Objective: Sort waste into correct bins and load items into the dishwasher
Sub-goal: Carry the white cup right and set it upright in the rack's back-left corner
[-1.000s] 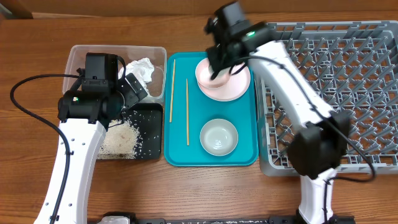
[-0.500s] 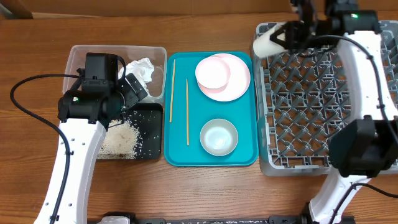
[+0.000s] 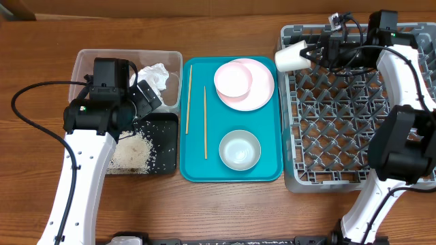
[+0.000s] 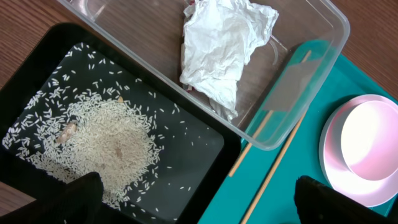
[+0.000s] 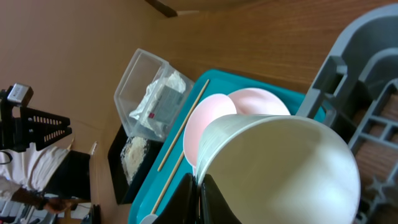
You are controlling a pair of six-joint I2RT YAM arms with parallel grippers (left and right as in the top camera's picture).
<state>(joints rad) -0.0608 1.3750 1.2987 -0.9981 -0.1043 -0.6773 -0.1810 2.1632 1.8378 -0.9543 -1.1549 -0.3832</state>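
Note:
My right gripper (image 3: 315, 53) is shut on the rim of the small white cup (image 3: 291, 56), holding it sideways over the far-left corner of the grey dishwasher rack (image 3: 354, 116). In the right wrist view the cup (image 5: 280, 168) fills the lower right-centre of the frame, with the gripper (image 5: 200, 196) pinching its edge. On the teal tray (image 3: 231, 175) are the pink plate (image 3: 262, 87) carrying a small bowl (image 3: 230, 78), a second bowl (image 3: 240, 149) and two chopsticks (image 3: 205, 122). My left gripper (image 3: 144, 102) hangs open over the black tray (image 3: 163, 139) of rice (image 4: 106, 137). The tissue (image 4: 224, 43) lies in the clear tub (image 3: 126, 58).
The rack takes up the right side of the table, its upright pegs standing in a grid. The teal tray sits between the rack and the two bins. Bare wooden table (image 3: 225, 211) runs along the front edge.
My right arm lifted the cup off the plate area and swung it right to the rack's far-left corner. The left arm has stayed still and open.

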